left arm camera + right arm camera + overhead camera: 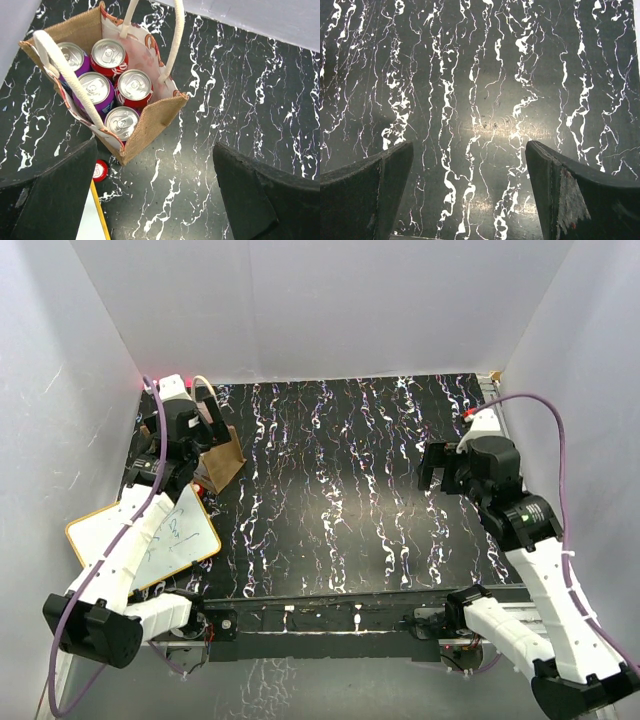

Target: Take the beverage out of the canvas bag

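While the left hand (155, 150) is hovering with its jaws spread wide and gripping nothing: the canvas bag (150, 125) is sitting on the counter (240, 90) below it, ahead and toward its left finger's side.
Beverage: five cans (121, 122) are standing upright inside the bag, long axes vertical, silver tops facing up toward the hand. The nearest one is sitting in the bag's near corner.
Obstacle: one rope handle (65, 75) is draping across the can tops on the left, and the other rope handle (172, 45) is arching over the far side.
Nearer arm: the left one is hanging just beside and above the bag. The right hand (470, 150), also open and empty, is hovering over the counter well apart from it.
Materials: the bag is showing coarse tan jute outside and a smooth printed lining inside. The cans are looking rigid, round and slick, and the rope soft and braided.
Judged next move: the left hand is probably needing to advance, then drop straight down around one can.
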You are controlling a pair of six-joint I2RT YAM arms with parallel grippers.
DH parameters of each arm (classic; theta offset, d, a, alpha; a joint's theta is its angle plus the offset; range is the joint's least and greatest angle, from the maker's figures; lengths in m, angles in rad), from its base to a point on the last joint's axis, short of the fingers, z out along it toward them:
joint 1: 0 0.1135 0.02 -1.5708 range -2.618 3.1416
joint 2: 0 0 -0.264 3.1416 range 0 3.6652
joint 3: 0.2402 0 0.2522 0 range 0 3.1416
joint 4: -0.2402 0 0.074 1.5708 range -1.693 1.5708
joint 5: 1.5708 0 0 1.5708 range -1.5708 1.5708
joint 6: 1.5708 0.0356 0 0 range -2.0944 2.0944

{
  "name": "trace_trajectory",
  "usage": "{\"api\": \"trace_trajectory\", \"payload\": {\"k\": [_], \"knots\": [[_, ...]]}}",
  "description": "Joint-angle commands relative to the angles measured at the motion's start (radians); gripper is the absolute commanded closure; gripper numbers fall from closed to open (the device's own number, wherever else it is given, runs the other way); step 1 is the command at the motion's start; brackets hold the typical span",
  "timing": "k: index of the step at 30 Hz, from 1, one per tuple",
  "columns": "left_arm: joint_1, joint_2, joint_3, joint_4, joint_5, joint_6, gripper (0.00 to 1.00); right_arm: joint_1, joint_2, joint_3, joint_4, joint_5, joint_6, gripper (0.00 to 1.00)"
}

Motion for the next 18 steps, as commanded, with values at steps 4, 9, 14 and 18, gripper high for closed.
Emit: {"api": "trace_trajectory", "payload": {"k": [4,9,14,18], "knots": [[0.065,-0.01,-0.004,0.053,0.157,-0.007,0.03,-0.026,-0.1,-0.132,0.225,-0.031,0.054,0.02],[0.089,0.07,0.069,0.061,0.187,-0.069,0.03,-0.034,-0.136,-0.188,0.293,-0.051,0.079,0.02],[0.101,0.203,0.141,0.149,0.175,-0.148,0.03,-0.037,-0.178,-0.236,0.345,-0.07,0.104,0.02],[0.106,0.322,0.176,0.3,0.088,-0.126,0.03,-0.038,-0.215,-0.265,0.37,-0.079,0.121,0.02]]}}
